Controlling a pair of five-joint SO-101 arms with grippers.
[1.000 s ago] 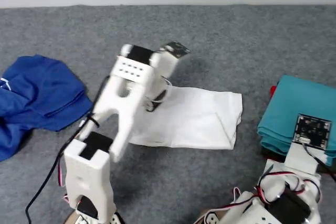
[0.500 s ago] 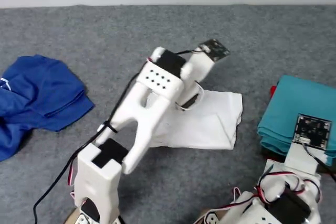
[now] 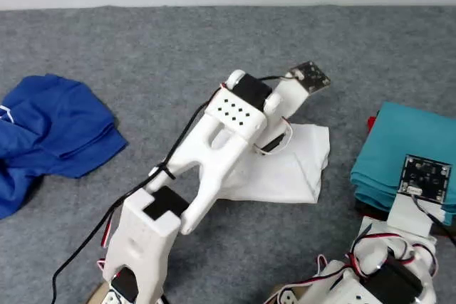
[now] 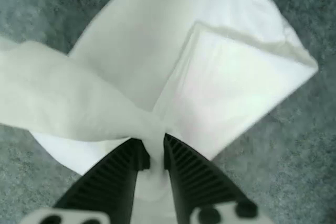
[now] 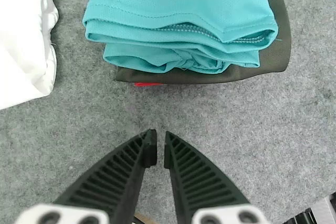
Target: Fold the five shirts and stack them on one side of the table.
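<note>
At the left gripper [image 4: 152, 153]: fingers clamped on a gathered fold of the white shirt [image 4: 226, 87], drawn up from the rest of the cloth; lying mid-way across the grey table [image 3: 356, 55], partly folded, between the crumpled blue shirt [image 3: 50, 129] at one side and the stack at the other — folded teal shirt [image 5: 184, 14] on top, dark shirt [image 5: 220, 74] beneath, a red sliver [image 5: 144, 84] under that; at the right gripper [image 5: 156, 148]: fingers all but together, holding nothing, above bare table near the stack.
</note>
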